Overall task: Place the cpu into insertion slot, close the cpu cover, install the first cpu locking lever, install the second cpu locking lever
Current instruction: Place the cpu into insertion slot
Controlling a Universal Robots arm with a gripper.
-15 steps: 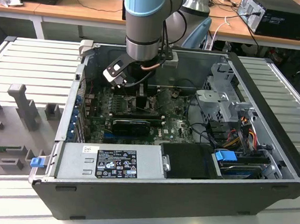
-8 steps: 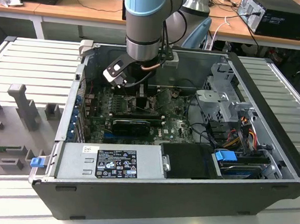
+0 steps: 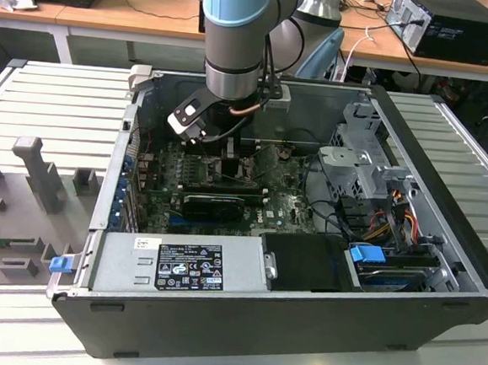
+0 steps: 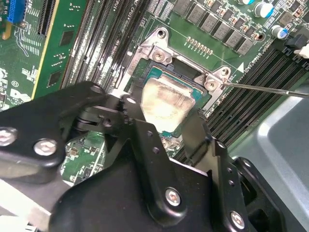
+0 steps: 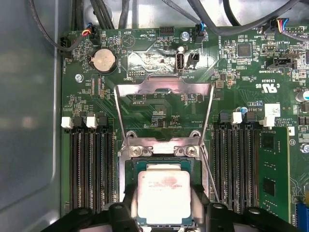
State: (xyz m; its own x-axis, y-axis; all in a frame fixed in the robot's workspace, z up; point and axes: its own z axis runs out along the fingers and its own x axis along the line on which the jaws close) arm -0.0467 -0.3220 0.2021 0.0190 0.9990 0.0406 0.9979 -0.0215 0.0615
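Observation:
The cpu (image 5: 163, 194), a dull silver-beige square, lies level in the insertion slot (image 5: 129, 166), and the slot's silvery rim (image 4: 159, 48) shows around it. In both wrist views my gripper (image 5: 163, 209) straddles the chip, its black fingers (image 4: 133, 110) pressed against two opposite edges. The cpu cover (image 5: 164, 88), a grey frame with a square window, stands swung back off the socket on its hinge. A thin wire locking lever (image 4: 260, 89) sticks out free beside the socket. In the exterior view the gripper (image 3: 229, 152) reaches down into the open computer case.
Long black memory slots (image 5: 89, 164) run along both sides of the socket. A coin battery (image 5: 104, 59) and cable plugs sit beyond the cover. The case wall (image 5: 29, 121), a power supply (image 3: 183, 262) and a drive cage (image 3: 368, 158) hem in the green board.

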